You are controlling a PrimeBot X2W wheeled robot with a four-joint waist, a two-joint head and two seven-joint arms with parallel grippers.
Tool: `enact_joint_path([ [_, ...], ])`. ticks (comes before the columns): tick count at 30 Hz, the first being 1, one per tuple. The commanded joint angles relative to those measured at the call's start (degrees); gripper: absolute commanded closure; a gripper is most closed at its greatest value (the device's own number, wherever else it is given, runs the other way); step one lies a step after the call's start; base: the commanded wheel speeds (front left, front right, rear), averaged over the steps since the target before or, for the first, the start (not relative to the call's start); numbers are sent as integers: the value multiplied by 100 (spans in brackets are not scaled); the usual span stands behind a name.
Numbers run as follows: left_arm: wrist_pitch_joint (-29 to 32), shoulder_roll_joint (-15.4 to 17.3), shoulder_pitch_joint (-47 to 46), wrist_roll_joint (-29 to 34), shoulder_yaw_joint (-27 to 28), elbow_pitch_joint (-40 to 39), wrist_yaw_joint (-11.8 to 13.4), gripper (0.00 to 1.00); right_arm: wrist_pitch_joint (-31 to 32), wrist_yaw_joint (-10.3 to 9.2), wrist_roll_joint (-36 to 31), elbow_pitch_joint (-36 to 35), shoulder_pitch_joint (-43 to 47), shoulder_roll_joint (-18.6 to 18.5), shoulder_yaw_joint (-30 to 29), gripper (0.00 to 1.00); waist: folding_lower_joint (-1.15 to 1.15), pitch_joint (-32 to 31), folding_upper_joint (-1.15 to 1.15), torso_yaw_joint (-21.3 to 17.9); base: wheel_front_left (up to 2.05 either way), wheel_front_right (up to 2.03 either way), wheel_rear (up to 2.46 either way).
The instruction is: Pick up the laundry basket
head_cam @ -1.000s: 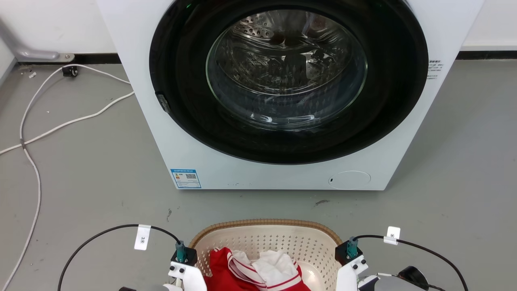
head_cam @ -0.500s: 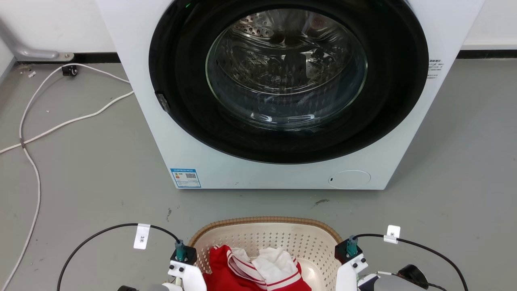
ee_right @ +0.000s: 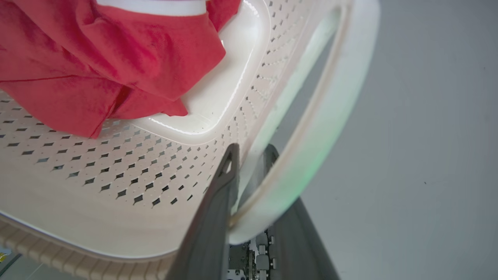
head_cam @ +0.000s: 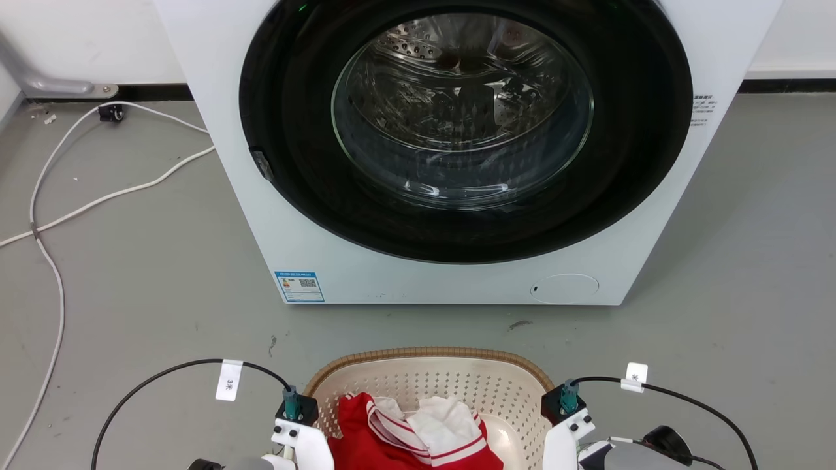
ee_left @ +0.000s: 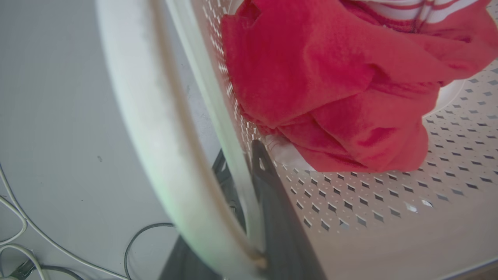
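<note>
Behind everything, the washer (head_cam: 418, 287) stands with its door shut, well apart from the basket (head_cam: 431, 385), which sits low and central before it, between both arms. Red-and-white clothes (head_cam: 392, 437) lie inside. The left end effector (ee_left: 239, 155) and right end effector (ee_right: 251, 149) each pinch a side wall, 1 finger inside and 1 outside by the handle (ee_left: 136, 116), likely so that 2 opposed grips keep the load level. A blue sticker (head_cam: 300, 286) carries a QR code, its print unreadable; a cable tag (head_cam: 228, 382) shows a 3.
</note>
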Motion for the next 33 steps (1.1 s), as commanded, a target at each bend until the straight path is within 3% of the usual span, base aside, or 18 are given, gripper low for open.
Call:
enact_joint_path([
  [1, -34, -91, -147, -20, -39, -48, -50, 100, -32, 20, -5, -33, -71, 93, 53, 100, 0, 7, 0, 1, 0, 0, 0],
  [33, -192, -52, -175, -170, -266, -38, -50, 100, -98, 20, -21, -6, -86, 135, 62, 100, 0, 24, 0, 9, 0, 0, 0],
])
